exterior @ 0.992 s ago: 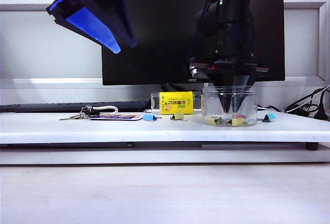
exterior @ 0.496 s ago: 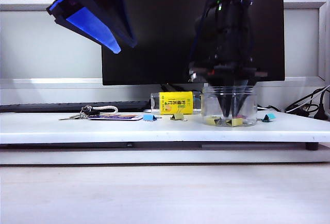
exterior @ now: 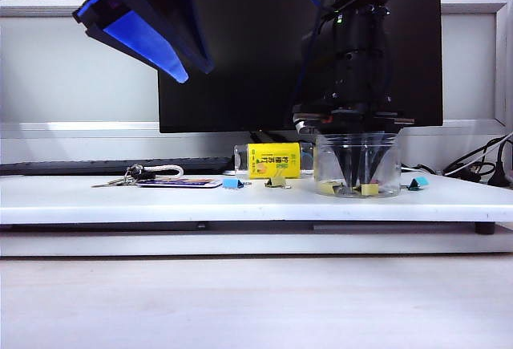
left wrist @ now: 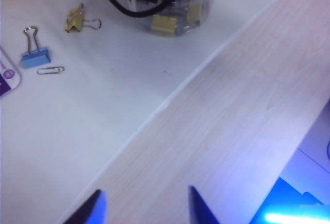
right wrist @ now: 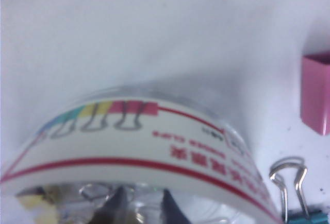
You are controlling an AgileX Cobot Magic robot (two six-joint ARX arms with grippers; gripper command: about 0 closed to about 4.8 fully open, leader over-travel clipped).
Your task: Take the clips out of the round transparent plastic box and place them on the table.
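The round transparent plastic box (exterior: 357, 164) stands on the white table (exterior: 160, 200), right of middle. My right gripper (exterior: 353, 184) reaches straight down inside it, tips near the bottom. In the right wrist view the right gripper (right wrist: 144, 203) shows behind the box's printed label (right wrist: 144, 147), jaws a little apart, nothing clearly clamped. Pale-yellow clips (exterior: 369, 189) lie on the box floor beside the fingers. One more pale-yellow clip (exterior: 277, 180) lies on the table to the box's left. My left gripper (left wrist: 147, 203) hangs open, high at the left, over the table's front edge.
A blue clip (exterior: 232, 182), a paper clip (left wrist: 50, 70), keys with a card (exterior: 152, 176) and a clear bottle with a yellow label (exterior: 274, 160) lie left of the jar. A teal clip (exterior: 418, 181) and a pink object (right wrist: 317, 92) sit to its right. A monitor stands behind.
My right gripper has sunk deeper into the box, down to its floor. The left arm has stayed still.
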